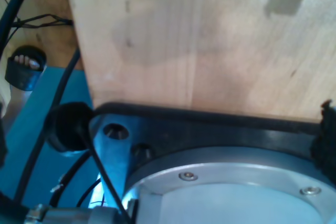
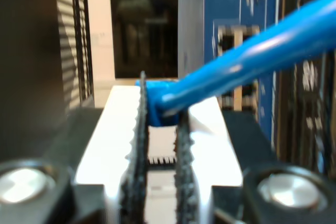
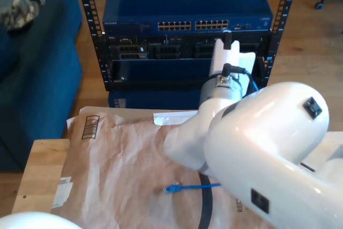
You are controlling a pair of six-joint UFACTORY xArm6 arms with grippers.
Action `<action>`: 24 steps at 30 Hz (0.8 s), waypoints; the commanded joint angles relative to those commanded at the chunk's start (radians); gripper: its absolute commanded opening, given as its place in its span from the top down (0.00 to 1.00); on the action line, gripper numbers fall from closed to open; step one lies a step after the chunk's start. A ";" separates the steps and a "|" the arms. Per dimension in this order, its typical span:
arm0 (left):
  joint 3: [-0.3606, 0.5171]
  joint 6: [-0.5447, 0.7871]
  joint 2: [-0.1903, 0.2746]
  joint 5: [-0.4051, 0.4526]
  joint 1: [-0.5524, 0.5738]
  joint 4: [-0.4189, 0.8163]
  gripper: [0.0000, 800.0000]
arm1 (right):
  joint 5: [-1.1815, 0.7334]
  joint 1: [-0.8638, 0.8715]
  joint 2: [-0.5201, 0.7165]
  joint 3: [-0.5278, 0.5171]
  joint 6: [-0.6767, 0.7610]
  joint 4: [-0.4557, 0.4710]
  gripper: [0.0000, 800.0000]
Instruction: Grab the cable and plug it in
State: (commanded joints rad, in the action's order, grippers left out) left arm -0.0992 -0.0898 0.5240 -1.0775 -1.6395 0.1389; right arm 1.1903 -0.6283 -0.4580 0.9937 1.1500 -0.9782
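Observation:
The cable (image 2: 252,51) is thin and bright blue, and it runs out from between the serrated pads (image 2: 137,129) of my second gripper (image 2: 160,114), which is shut on it. In the exterior view my second gripper (image 3: 228,38) is held up against the front of the dark blue network rack (image 3: 187,25), just below its row of ports. The cable's loose end, with its small blue plug (image 3: 171,189), lies on the brown paper (image 3: 123,154) under the white arm (image 3: 262,148). The end held at the rack is hidden by the gripper.
The first wrist view looks at a pale wood board (image 1: 199,40), a black base plate (image 1: 210,124), a silver flange (image 1: 236,187) and black cables (image 1: 79,124). A thick black band runs across the brown paper under the arm. A blue sofa (image 3: 32,68) stands at the exterior view's left.

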 joint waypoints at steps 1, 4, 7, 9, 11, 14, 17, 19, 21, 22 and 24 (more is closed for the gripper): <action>0.000 0.000 0.000 0.000 0.000 0.000 0.00 | 0.000 0.002 -0.017 0.008 0.026 0.003 1.00; 0.000 0.000 0.000 0.000 0.000 0.000 0.00 | -0.002 0.018 -0.034 0.012 0.054 0.035 1.00; 0.000 0.000 0.000 0.000 0.000 0.000 0.00 | 0.000 0.020 -0.066 0.023 0.107 0.051 1.00; 0.000 0.000 0.000 0.000 0.000 0.000 0.00 | 0.014 0.020 -0.087 0.034 0.115 0.051 1.00; 0.000 0.000 0.000 0.002 0.000 0.000 0.00 | 0.026 0.023 -0.114 0.057 0.126 0.051 1.00; 0.000 0.000 0.000 0.000 0.000 0.000 0.00 | 0.029 0.049 -0.149 0.091 0.130 0.061 1.00; 0.000 0.000 0.000 0.000 0.000 0.000 0.00 | 0.040 0.061 -0.183 0.135 0.130 0.089 1.00; 0.000 0.000 0.000 0.000 0.000 0.000 0.00 | 0.054 0.074 -0.195 0.155 0.132 0.100 1.00; 0.000 0.000 0.000 0.000 0.000 0.000 0.00 | 0.054 0.077 -0.195 0.163 0.135 0.110 1.00; 0.000 0.000 0.000 0.000 0.000 0.000 0.00 | 0.054 0.078 -0.195 0.163 0.135 0.112 1.00; 0.000 0.000 0.000 0.000 0.000 0.000 0.00 | 0.054 0.080 -0.193 0.163 0.135 0.114 1.00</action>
State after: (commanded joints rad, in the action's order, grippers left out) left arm -0.0992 -0.0898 0.5240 -1.0775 -1.6395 0.1389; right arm 1.2440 -0.5485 -0.6513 1.1563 1.2850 -0.8646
